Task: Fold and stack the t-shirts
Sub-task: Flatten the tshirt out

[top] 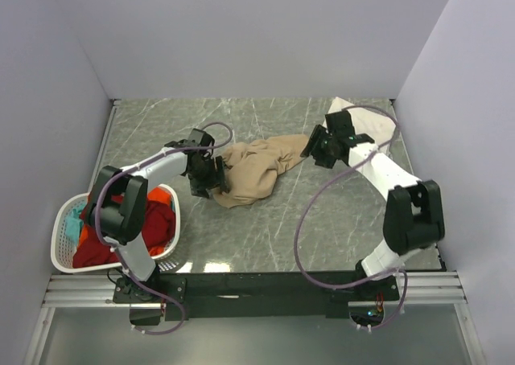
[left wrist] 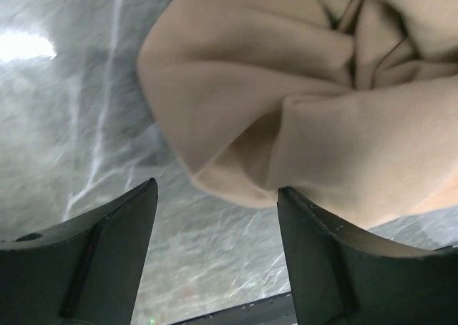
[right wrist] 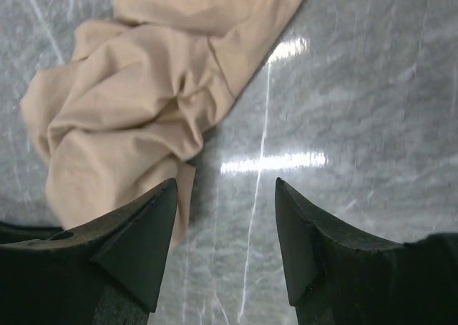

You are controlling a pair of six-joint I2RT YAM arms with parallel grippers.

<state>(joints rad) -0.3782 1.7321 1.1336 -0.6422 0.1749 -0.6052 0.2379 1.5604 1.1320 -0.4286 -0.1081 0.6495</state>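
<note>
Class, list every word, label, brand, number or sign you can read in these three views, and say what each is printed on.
None: no text can be read in any view.
The tan t-shirt, the white basket and the table top show no print, label or number.

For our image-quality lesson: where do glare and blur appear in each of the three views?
Top external: sharp, faint reflections on the table at its near edge; left wrist: bright glare upper left, marble veins smeared beside the tan t-shirt; right wrist: white light streaks on the marble.
</note>
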